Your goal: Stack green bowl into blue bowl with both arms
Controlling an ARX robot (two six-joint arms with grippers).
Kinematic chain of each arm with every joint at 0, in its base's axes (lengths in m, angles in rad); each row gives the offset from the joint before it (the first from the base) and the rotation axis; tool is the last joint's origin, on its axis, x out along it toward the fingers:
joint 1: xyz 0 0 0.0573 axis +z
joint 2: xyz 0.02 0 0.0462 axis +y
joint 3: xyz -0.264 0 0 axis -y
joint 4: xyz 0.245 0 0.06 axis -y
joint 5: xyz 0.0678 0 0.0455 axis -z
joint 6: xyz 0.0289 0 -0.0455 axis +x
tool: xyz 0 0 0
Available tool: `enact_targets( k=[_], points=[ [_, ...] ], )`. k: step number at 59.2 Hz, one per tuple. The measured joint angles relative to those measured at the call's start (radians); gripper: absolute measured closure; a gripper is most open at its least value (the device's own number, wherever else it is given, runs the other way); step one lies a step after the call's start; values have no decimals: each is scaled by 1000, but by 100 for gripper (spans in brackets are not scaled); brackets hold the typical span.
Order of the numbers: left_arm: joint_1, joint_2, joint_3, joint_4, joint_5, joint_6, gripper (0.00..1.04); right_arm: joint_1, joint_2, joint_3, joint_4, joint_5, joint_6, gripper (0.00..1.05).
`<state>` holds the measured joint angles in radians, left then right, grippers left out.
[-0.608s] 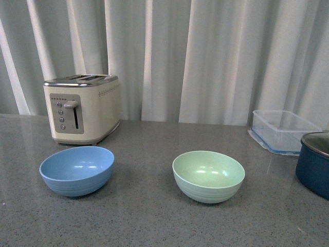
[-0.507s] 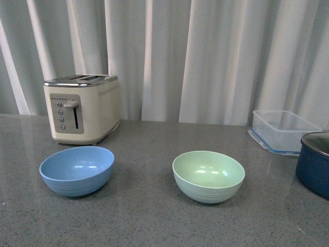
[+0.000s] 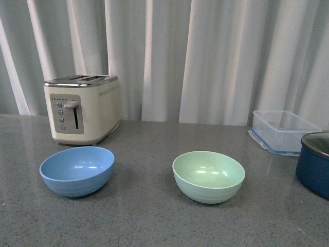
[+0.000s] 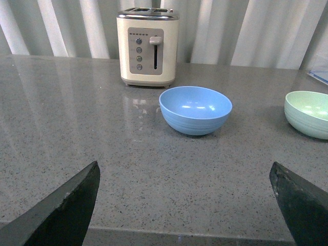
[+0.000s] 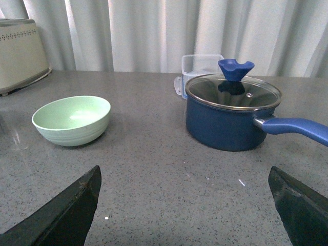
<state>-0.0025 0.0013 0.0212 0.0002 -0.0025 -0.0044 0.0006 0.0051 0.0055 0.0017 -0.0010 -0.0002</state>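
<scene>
Pale pleated curtains (image 3: 205, 51) close off the whole back of the scene. Below them runs a grey speckled surface (image 3: 144, 221), glossy enough to catch streaks of light.

At the back left stands a cream toaster (image 3: 82, 110), upright, with a chrome top and a lever and buttons on the end that faces the camera. On the far right sits a dark navy pot (image 5: 228, 120) under a glass lid (image 5: 233, 89) with a blue knob, its blue handle pointing away from the bowls. Just behind the pot rests a clear plastic container (image 3: 282, 131).

The green bowl (image 3: 208, 176) stands upright near the middle of the surface, right of centre, with nothing inside it. The blue bowl (image 3: 77, 170) stands upright on the left, in front of the toaster and apart from it, also with nothing inside. The two bowls are well apart, with bare surface between them.

The left end effector (image 4: 184, 205) is spread wide and holds nothing; its dark fingers (image 4: 66, 210) show at either edge of the left wrist view, low over the surface, with the blue bowl ahead of them. The right end effector (image 5: 184, 205) is likewise spread wide and holds nothing, with the green bowl and the pot both ahead of it.
</scene>
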Motion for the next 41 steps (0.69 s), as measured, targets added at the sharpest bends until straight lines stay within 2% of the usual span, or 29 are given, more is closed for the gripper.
enact_targets(
  k=[12, 14, 16, 19, 21, 27, 35, 41],
  points=[
    [0, 0, 0, 0, -2, -1, 7, 0, 0, 0, 0, 0, 0, 10],
    [-20, 33, 18, -55, -69, -34, 7, 0, 0, 0, 0, 0, 0, 10],
    [-60, 125, 84, -211, -204, -92, 7, 0, 0, 0, 0, 0, 0, 10],
    [-71, 285, 166, -351, -325, -160, 7, 0, 0, 0, 0, 0, 0, 10],
    [-62, 368, 193, -372, -347, -182, 7, 0, -1, 0, 0, 0, 0, 10],
    [-10, 564, 255, -303, -292, -207, 7, 0, -1, 0, 0, 0, 0, 10],
    [69, 799, 397, -159, -142, -219, 7, 0, -1, 0, 0, 0, 0, 10],
    [99, 946, 504, -122, -56, -234, 7, 0, -1, 0, 0, 0, 0, 10]
  ],
)
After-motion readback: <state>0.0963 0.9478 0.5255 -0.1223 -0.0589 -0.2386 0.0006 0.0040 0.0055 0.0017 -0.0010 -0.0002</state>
